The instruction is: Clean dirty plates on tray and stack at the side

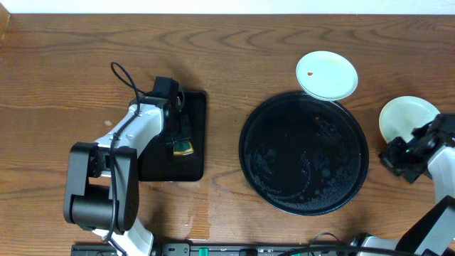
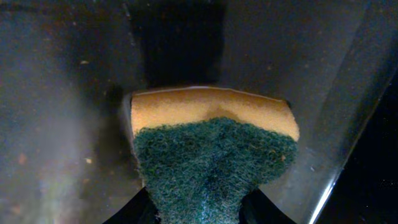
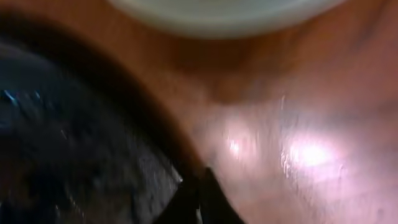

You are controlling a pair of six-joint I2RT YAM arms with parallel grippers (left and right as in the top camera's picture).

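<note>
Overhead: pale plate [image 1: 407,115] just beside right pincer [image 1: 399,151], pressed together, right of tray [image 1: 256,171]; plain only from left wrist, left pincer [image 2: 196,210] pinching green-faced sponge [image 2: 211,149].

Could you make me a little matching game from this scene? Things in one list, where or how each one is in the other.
Things:
1 sponge
2 round tray
3 red-spotted plate
4 right gripper

States:
a shut
b held by the left gripper
c at the round tray's far edge
d black and wet-looking

Pairs: 1-b, 2-d, 3-c, 4-a
</note>
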